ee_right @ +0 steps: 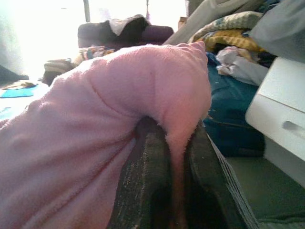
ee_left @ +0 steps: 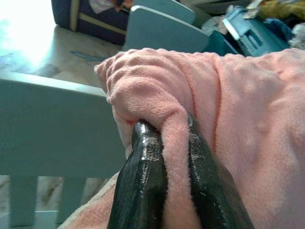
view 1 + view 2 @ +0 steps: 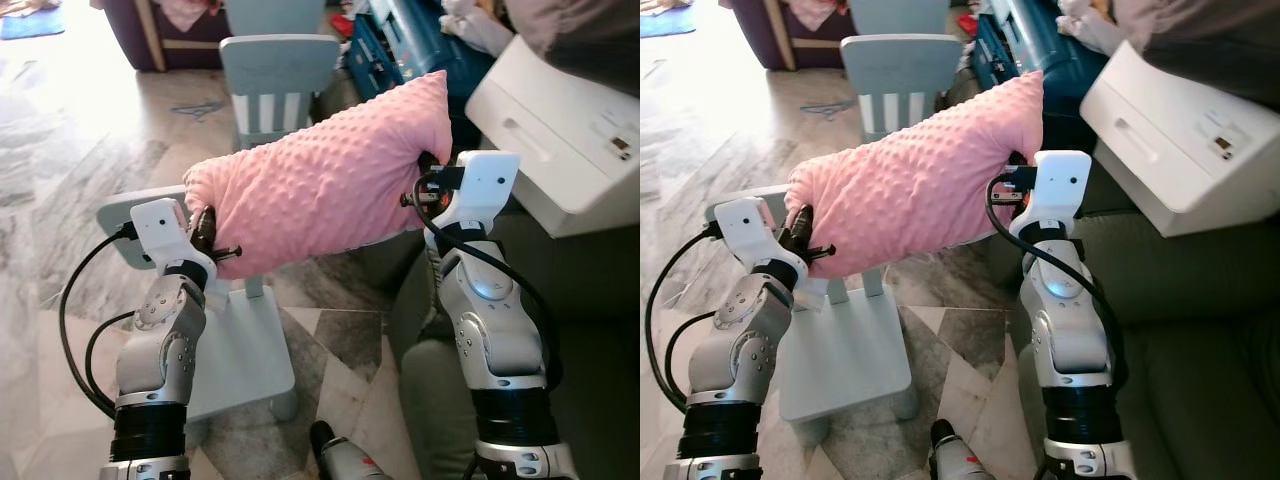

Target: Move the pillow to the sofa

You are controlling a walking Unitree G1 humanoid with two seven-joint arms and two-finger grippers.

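No legible text; white box point(image 3: 560, 140) bears small label, too small to read.

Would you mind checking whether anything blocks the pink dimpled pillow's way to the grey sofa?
The pink dimpled pillow hangs between the left gripper and right gripper. The grey sofa lies beside it; a white box occupies the far part, the near cushion looks free.

Marble floor point(image 3: 60, 200) carries a pale-blue chair point(image 3: 240, 350).

- L arm bent up, left gripper point(image 3: 212, 238) fingers point(image 2: 143, 181) pinched on pillow point(image 3: 320, 180) end.
- R arm raised, right gripper point(image 3: 425, 190) clamped on opposite end.
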